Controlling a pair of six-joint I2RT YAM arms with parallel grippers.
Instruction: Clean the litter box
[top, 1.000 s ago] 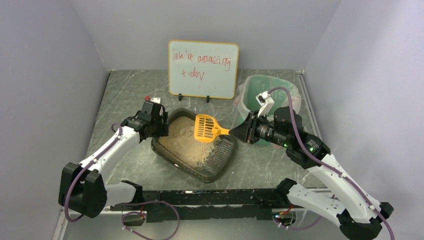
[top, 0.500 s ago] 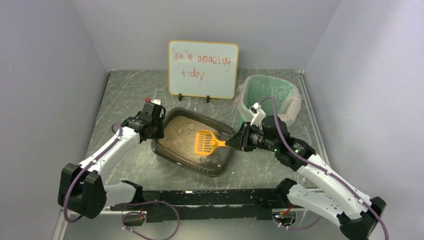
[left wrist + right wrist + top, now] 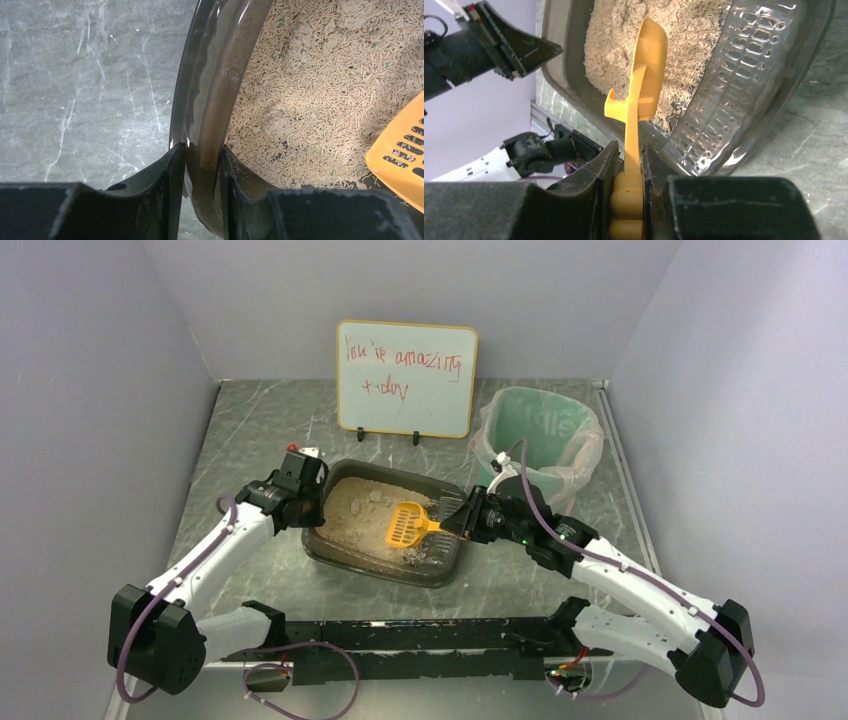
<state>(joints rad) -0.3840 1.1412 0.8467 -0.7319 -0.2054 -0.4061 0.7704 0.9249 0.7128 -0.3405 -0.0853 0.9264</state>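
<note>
The litter box [image 3: 330, 558] is a dark translucent tray with tan litter, mid-table. My left gripper [image 3: 308, 508] is shut on its left rim [image 3: 207, 125], one finger outside the wall and one inside. My right gripper [image 3: 452, 525] is shut on the handle of a yellow slotted scoop [image 3: 405, 524]. The scoop's head is just above the litter near the ridged grate end [image 3: 729, 90]. In the right wrist view the scoop [image 3: 648, 75] is seen edge-on above the litter. Several clumps lie on the litter surface [image 3: 372, 497].
A green bin with a clear plastic liner [image 3: 540, 435] stands at the back right, behind my right arm. A whiteboard with red writing [image 3: 407, 378] stands at the back centre. Grey walls close in the left and right sides.
My right gripper has brought the scoop down and toward the left, from higher above the box to just above the litter. The box has turned a little. My left gripper has closed on the rim.
</note>
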